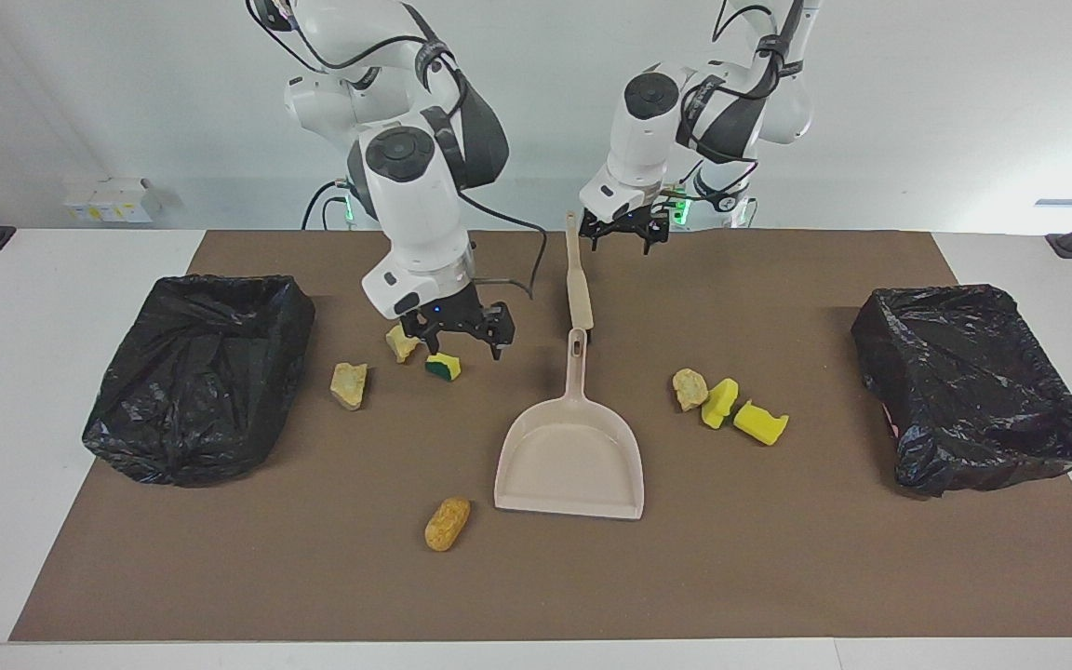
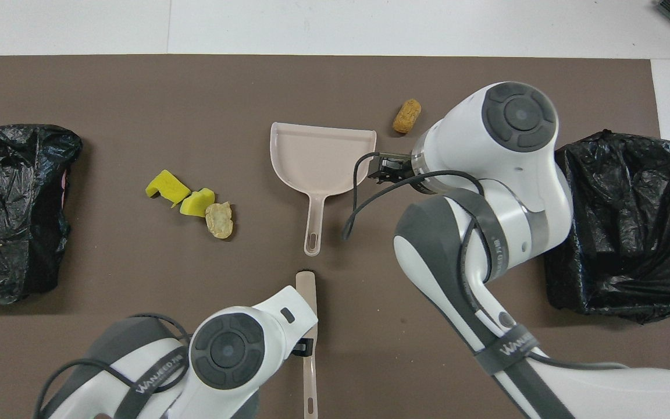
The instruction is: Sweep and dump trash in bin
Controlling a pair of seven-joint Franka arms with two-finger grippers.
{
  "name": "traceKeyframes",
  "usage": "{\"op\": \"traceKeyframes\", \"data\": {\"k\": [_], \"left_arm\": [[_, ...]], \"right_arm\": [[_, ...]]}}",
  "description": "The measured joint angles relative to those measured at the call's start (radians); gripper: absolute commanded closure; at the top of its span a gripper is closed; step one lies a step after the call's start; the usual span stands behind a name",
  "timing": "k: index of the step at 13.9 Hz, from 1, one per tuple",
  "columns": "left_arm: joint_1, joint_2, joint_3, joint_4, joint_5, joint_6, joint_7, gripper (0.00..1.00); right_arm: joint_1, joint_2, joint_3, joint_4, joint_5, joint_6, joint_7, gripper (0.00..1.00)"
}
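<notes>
When taking up the tools, bring left gripper (image 1: pixel 627 233), open and empty just beside the middle of the beige sweeper (image 1: pixel 579 284), squarely over the handle before closing. Steer right gripper (image 1: pixel 457 337), likewise open and empty near the dustpan's right edge, to the dustpan (image 1: pixel 569 456) handle. Trash scattered on brown mat (image 1: pixel 778 558): three chunks toward each arm's end, one orange-brown chunk (image 1: pixel 447 523) farther from the robots, near the dustpan's mouth. Black-lined bin (image 1: pixel 201 372) at each end. White table (image 1: pixel 33 465), pale wall.
</notes>
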Motion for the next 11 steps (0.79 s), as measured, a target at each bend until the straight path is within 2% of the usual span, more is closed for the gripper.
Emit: {"op": "traceKeyframes", "data": {"k": [3, 8, 11], "left_arm": [[-0.063, 0.0, -0.001, -0.041, -0.068, 0.065, -0.016, 0.0], [-0.092, 0.032, -0.001, -0.046, -0.079, 0.107, -0.018, 0.0], [-0.092, 0.055, -0.001, -0.046, -0.079, 0.121, -0.017, 0.0]], "right_arm": [[0.037, 0.067, 0.0, 0.036, 0.001, 0.041, 0.019, 0.0], [0.127, 0.195, 0.0, 0.142, 0.0, 0.045, 0.095, 0.0], [0.193, 0.265, -0.001, 0.189, 0.0, 0.052, 0.137, 0.09]]}}
